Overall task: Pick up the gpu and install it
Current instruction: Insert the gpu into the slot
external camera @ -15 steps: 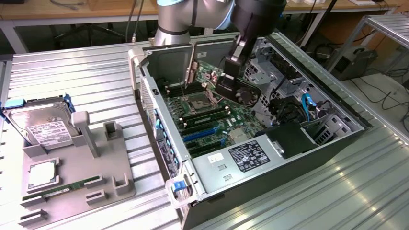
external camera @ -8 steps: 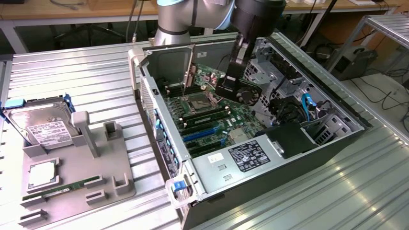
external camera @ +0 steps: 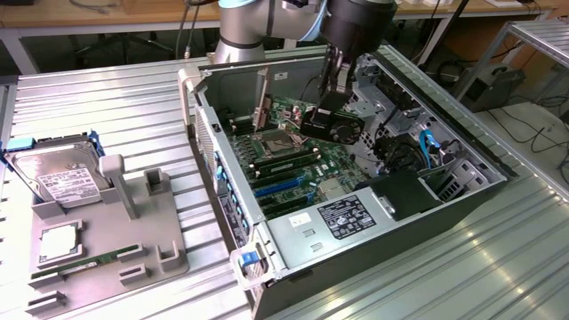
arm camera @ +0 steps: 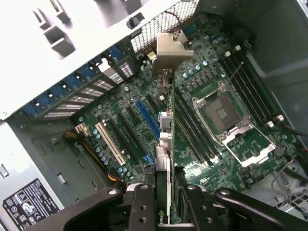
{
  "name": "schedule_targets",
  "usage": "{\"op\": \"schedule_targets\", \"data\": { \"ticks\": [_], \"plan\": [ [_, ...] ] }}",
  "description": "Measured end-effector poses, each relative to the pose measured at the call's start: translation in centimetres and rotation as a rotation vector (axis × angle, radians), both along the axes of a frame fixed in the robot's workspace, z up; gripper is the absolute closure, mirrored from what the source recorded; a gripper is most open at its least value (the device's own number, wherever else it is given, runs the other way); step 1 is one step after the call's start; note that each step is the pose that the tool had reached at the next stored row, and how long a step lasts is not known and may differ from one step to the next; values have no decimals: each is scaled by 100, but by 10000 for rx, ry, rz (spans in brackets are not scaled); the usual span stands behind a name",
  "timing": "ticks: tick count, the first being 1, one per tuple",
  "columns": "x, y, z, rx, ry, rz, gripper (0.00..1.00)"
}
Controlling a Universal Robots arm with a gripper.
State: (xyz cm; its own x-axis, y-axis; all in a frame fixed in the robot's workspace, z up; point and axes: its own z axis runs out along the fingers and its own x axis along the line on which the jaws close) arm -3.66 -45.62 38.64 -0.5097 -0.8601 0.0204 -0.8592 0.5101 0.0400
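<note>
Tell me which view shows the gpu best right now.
Exterior view: the gpu shows its dark cooler face, held by the gripper over the motherboard. The wrist view sees the card edge-on, clamped between the fingers, with its silver bracket at the far end.

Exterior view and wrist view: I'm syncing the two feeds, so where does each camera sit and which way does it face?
Exterior view: high off the arm, looking down at an angle on the open computer case and table; shows arm and gripper holding the graphics card.
Wrist view: on the wrist, looking down into the case; shows the gripper clamping the card edge-on.
Shared: gripper, card, motherboard, processor socket.
</note>
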Motion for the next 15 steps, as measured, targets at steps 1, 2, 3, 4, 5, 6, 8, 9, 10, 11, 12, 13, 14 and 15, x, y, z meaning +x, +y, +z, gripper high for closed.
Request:
{"op": "schedule_targets", "data": {
  "ticks": [1,2,3,4,5,6,8,9,10,11,12,13,14,15],
  "plan": [
    [0,0,-4,1,0,250,74],
    [0,0,-6,1,0,431,74],
    [0,0,-8,0,0,643,74],
    [0,0,-11,0,0,860,74],
    [0,0,-13,1,0,1026,74],
    [0,0,-16,0,0,1303,74],
    [0,0,-26,0,0,1957,74],
    [0,0,-31,0,0,2306,74],
    [0,0,-37,0,0,2638,74],
    [0,0,-41,0,0,2811,74],
    [0,0,-46,0,0,2992,74],
    [0,0,-50,0,0,3177,74],
    [0,0,-53,0,0,3357,74],
    [0,0,-58,0,0,3581,74]
  ]
}}
